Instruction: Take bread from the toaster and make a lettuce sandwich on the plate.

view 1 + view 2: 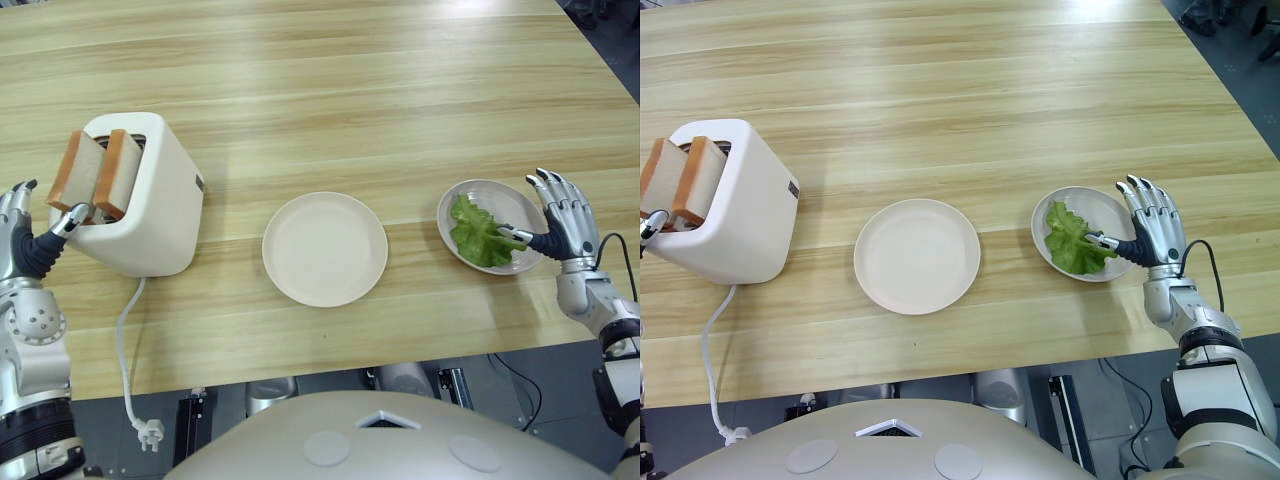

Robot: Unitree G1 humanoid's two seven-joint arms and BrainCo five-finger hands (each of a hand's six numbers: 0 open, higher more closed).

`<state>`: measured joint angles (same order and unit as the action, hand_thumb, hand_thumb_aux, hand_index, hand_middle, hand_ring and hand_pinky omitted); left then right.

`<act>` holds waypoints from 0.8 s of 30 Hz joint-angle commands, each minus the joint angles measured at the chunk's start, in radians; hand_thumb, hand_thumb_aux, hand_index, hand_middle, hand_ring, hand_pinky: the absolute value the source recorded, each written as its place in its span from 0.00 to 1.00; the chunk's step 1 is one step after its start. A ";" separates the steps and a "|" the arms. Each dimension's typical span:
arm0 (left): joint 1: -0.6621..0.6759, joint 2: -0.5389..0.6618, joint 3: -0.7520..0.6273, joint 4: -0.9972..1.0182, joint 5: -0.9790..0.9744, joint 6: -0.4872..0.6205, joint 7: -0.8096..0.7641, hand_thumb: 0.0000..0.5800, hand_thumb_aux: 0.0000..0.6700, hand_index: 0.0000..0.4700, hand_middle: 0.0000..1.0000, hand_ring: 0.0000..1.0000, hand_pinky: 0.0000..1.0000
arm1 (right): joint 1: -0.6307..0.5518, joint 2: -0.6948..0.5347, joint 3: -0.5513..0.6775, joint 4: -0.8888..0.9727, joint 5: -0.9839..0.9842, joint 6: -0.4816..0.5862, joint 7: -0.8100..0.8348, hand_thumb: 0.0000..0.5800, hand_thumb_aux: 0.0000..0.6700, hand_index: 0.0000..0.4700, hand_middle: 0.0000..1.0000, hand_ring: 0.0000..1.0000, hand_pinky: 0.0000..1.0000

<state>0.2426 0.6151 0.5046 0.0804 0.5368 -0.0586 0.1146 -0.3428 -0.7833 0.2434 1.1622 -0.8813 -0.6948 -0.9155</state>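
1. Two bread slices point(100, 172) stand on edge in the white toaster point(155, 200). They sit side by side, broad faces toward 9 and 3 o'clock, tops leaning toward 11 o'clock.
2. The toaster sits on the desk point(350, 90) at 9 o'clock from the plate point(325, 250). Its cord point(122, 345) trails toward 6 o'clock.
3. The lettuce point(478, 232) lies in a bowl point(500, 192) at 3 o'clock from the plate, its long axis roughly 12-to-6.
4. The left hand point(25, 240) is open and holds nothing, thumb tip at the outer slice's base.
5. The right hand point(565, 218) is open with fingers up at the bowl's 3 o'clock rim, thumb tip on the lettuce.
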 commanded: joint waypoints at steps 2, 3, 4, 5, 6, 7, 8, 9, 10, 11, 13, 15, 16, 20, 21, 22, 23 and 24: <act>-0.007 0.011 -0.040 0.005 -0.013 0.010 -0.006 0.00 0.00 0.00 0.00 0.00 0.00 | -0.001 -0.002 0.040 0.022 0.019 0.005 -0.018 0.00 0.00 0.00 0.00 0.00 0.00; -0.010 0.015 -0.043 0.015 -0.013 0.012 -0.004 0.00 0.00 0.00 0.00 0.00 0.00 | -0.001 -0.002 0.045 0.022 0.021 0.006 -0.021 0.00 0.00 0.00 0.00 0.00 0.00; -0.011 0.019 -0.045 0.022 -0.014 0.013 -0.002 0.28 0.15 0.15 0.00 0.00 0.00 | -0.001 -0.001 0.049 0.022 0.023 0.006 -0.023 0.00 0.00 0.00 0.00 0.00 0.00; -0.011 0.021 -0.046 0.025 -0.015 0.014 0.000 0.63 0.39 0.38 0.00 0.00 0.00 | -0.002 -0.001 0.054 0.022 0.027 0.007 -0.025 0.00 0.00 0.00 0.00 0.00 0.00; -0.010 0.022 -0.047 0.027 -0.016 0.015 0.001 0.77 0.53 0.51 0.00 0.00 0.00 | -0.004 0.000 0.059 0.022 0.030 0.007 -0.026 0.00 0.00 0.00 0.00 0.00 0.00; -0.009 0.023 -0.048 0.026 -0.016 0.016 0.001 0.87 0.64 0.63 0.00 0.00 0.00 | -0.006 0.000 0.063 0.023 0.034 0.007 -0.026 0.00 0.00 0.00 0.00 0.00 0.00; -0.008 0.023 -0.050 0.024 -0.017 0.016 0.001 0.96 0.80 0.78 0.00 0.00 0.00 | -0.007 0.001 0.067 0.024 0.036 0.008 -0.027 0.00 0.00 0.00 0.00 0.00 0.00; -0.009 0.024 -0.055 0.023 -0.017 0.017 0.002 0.96 0.80 0.78 0.00 0.00 0.00 | -0.007 0.002 0.071 0.024 0.039 0.009 -0.027 0.00 0.00 0.00 0.00 0.00 0.00; -0.010 0.026 -0.059 0.021 -0.018 0.019 0.003 1.00 0.96 0.94 0.00 0.00 0.00 | -0.007 0.002 0.076 0.024 0.042 0.009 -0.028 0.00 0.00 0.00 0.00 0.00 0.00; -0.011 0.027 -0.064 0.019 -0.019 0.020 0.003 1.00 0.96 0.94 0.00 0.00 0.00 | -0.007 0.002 0.079 0.025 0.045 0.010 -0.029 0.00 0.00 0.00 0.00 0.00 0.00; -0.015 0.030 -0.073 0.017 -0.019 0.023 0.004 1.00 0.98 0.96 0.00 0.00 0.00 | -0.006 0.003 0.084 0.025 0.051 0.010 -0.030 0.00 0.00 0.00 0.00 0.00 0.00; -0.023 0.030 -0.082 0.013 -0.019 0.023 0.004 1.00 0.97 0.95 0.00 0.00 0.00 | -0.004 0.005 0.090 0.026 0.055 0.011 -0.030 0.00 0.00 0.00 0.00 0.00 0.00; -0.029 0.031 -0.088 0.015 -0.020 0.023 0.004 1.00 0.96 0.94 0.00 0.00 0.00 | -0.003 0.005 0.092 0.027 0.057 0.012 -0.030 0.00 0.00 0.00 0.00 0.00 0.00; -0.063 0.037 -0.123 0.036 -0.023 0.021 0.006 0.99 0.89 0.87 0.00 0.00 0.00 | 0.002 0.008 0.100 0.032 0.064 0.015 -0.029 0.00 0.00 0.00 0.00 0.00 0.00; -0.071 0.036 -0.132 0.039 -0.022 0.020 0.006 0.99 0.89 0.87 0.00 0.00 0.00 | 0.002 0.010 0.102 0.034 0.066 0.017 -0.027 0.00 0.00 0.00 0.00 0.00 0.00; -0.079 0.036 -0.143 0.041 -0.022 0.017 0.007 0.99 0.90 0.88 0.00 0.00 0.00 | 0.002 0.011 0.104 0.036 0.068 0.018 -0.025 0.00 0.00 0.00 0.00 0.00 0.00; -0.086 0.035 -0.151 0.041 -0.022 0.014 0.009 0.99 0.90 0.88 0.00 0.00 0.00 | 0.002 0.012 0.107 0.036 0.070 0.019 -0.025 0.00 0.00 0.00 0.00 0.00 0.00; -0.092 0.033 -0.159 0.037 -0.024 0.011 0.010 0.99 0.89 0.87 0.00 0.00 0.00 | 0.002 0.013 0.110 0.036 0.072 0.020 -0.025 0.00 0.00 0.00 0.00 0.00 0.00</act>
<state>0.1607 0.6507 0.3862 0.0857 0.5087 -0.0574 0.1364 -0.3445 -0.7786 0.3392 1.1894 -0.8202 -0.6774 -0.9475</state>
